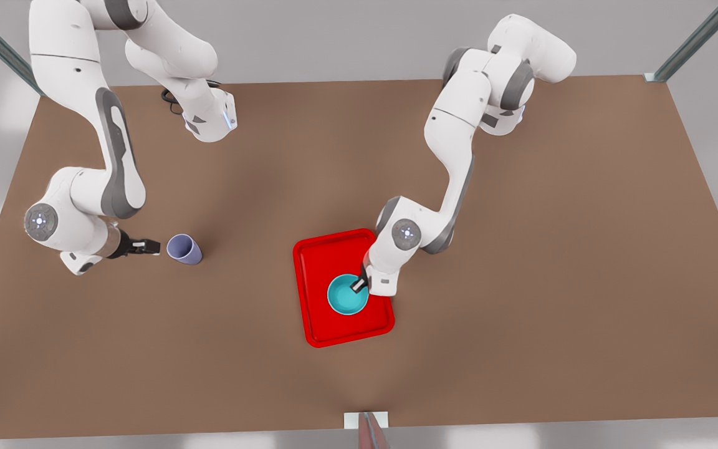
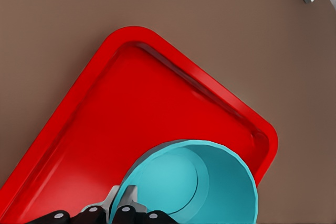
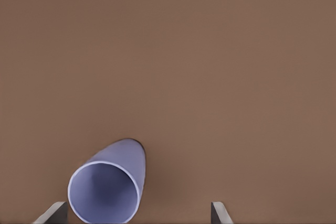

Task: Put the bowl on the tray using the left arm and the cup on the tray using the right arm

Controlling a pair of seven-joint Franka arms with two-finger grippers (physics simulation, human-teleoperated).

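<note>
The teal bowl (image 1: 346, 295) sits within the red tray (image 1: 325, 259), close to its middle in the front view. My left gripper (image 1: 359, 285) is shut on the bowl's rim, one finger (image 2: 113, 202) outside the wall and the other inside. In the left wrist view the bowl (image 2: 199, 182) covers the tray (image 2: 121, 114) near its rounded corner. The lavender cup (image 1: 185, 249) rests on the table far to the front view's left. My right gripper (image 1: 147, 246) is open just beside it, apart from it. In the right wrist view the cup (image 3: 107, 184) shows its mouth, close to one fingertip (image 3: 55, 212).
The brown table (image 1: 521, 249) stretches wide around both arms. A small white bracket (image 1: 365, 420) sits at the near edge, and metal frame posts (image 1: 689, 43) rise at the far corners. The rest of the tray is bare.
</note>
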